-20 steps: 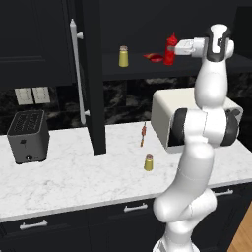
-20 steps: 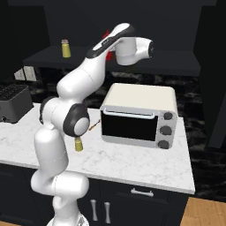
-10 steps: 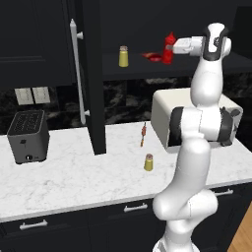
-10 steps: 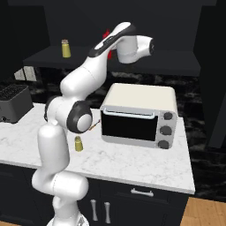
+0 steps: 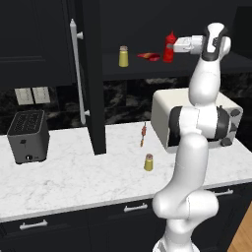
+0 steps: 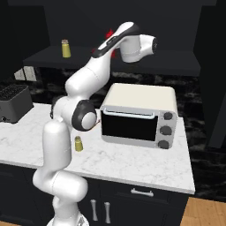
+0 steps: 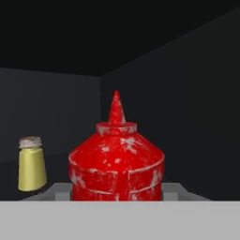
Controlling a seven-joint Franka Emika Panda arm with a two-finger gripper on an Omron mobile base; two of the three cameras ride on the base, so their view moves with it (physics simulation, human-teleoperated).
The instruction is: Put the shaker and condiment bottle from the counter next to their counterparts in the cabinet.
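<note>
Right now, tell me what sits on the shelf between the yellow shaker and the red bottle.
In the left base view, a flat red item lies between the shaker and the bottle.

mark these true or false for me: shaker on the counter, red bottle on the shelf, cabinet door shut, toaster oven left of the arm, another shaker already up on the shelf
1. A yellow shaker stands on the counter. True.
2. The condiment bottle stands upright on the cabinet shelf, at the hand. True.
3. The cabinet door is shut. False: it stands swung open, edge-on, its bar handle facing left.
4. The toaster oven sits at the counter's far left. False: the black toaster is there; the oven is on the right.
5. A second yellow shaker stands on the shelf. True.
</note>
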